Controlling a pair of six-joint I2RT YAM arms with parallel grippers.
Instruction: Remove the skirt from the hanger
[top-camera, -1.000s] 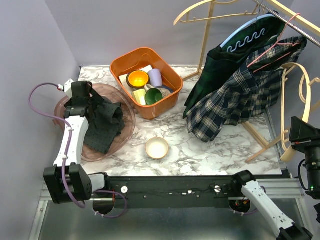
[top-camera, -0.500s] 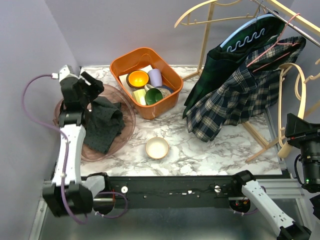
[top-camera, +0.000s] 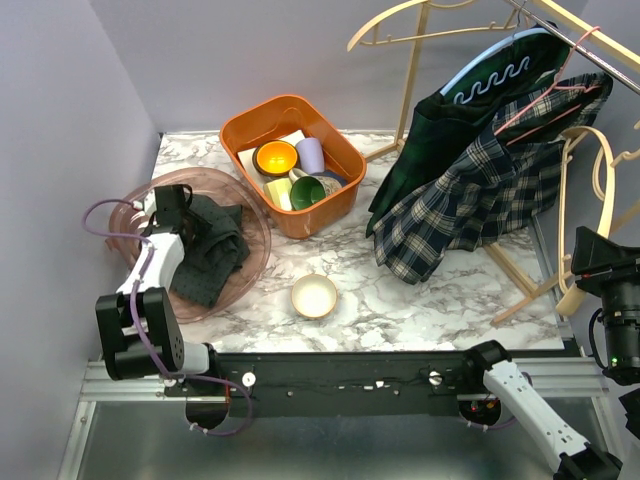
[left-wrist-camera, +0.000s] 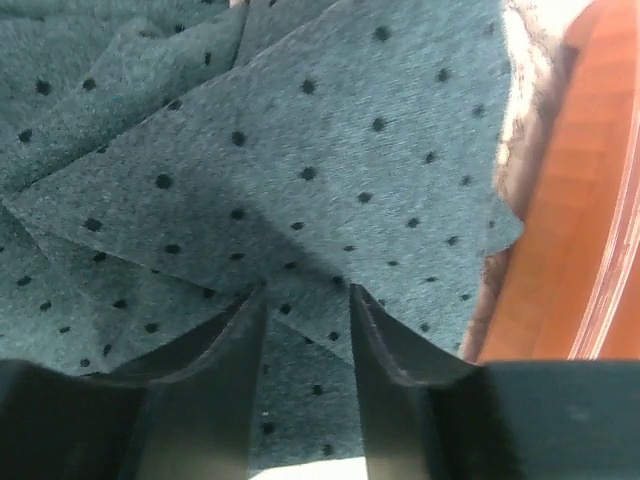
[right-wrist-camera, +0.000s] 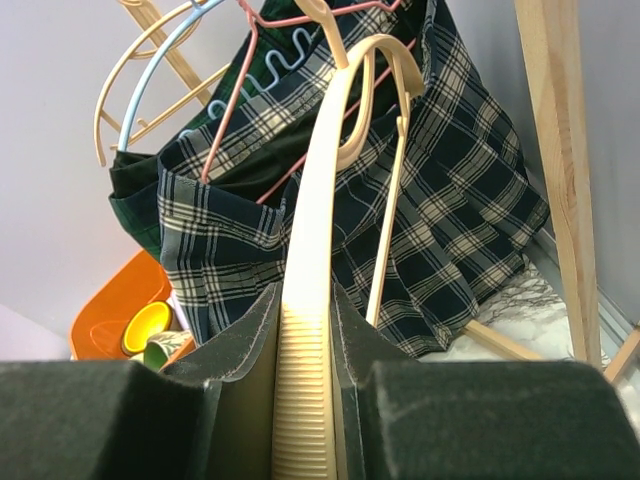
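A dark green polka-dot skirt (top-camera: 210, 250) lies bunched in the pink basin (top-camera: 215, 172) at the left. My left gripper (top-camera: 175, 215) is low over it and open. In the left wrist view its jaws (left-wrist-camera: 305, 290) stand apart with the dotted cloth (left-wrist-camera: 300, 150) under them. My right gripper (top-camera: 590, 268) at the far right is shut on a bare cream hanger (top-camera: 563, 240). The right wrist view shows the fingers (right-wrist-camera: 305, 295) clamped on the hanger's ribbed arm (right-wrist-camera: 312, 250).
A plaid skirt (top-camera: 470, 210) on a pink hanger (right-wrist-camera: 225, 120) and a dark green garment (top-camera: 440, 120) hang on the wooden rack (top-camera: 412, 70). An orange bin (top-camera: 245, 130) of cups stands at the back. A white bowl (top-camera: 314, 296) sits near the front.
My left arm has come down from a raised pose onto the polka-dot skirt in the basin. My right gripper has shifted slightly with the cream hanger.
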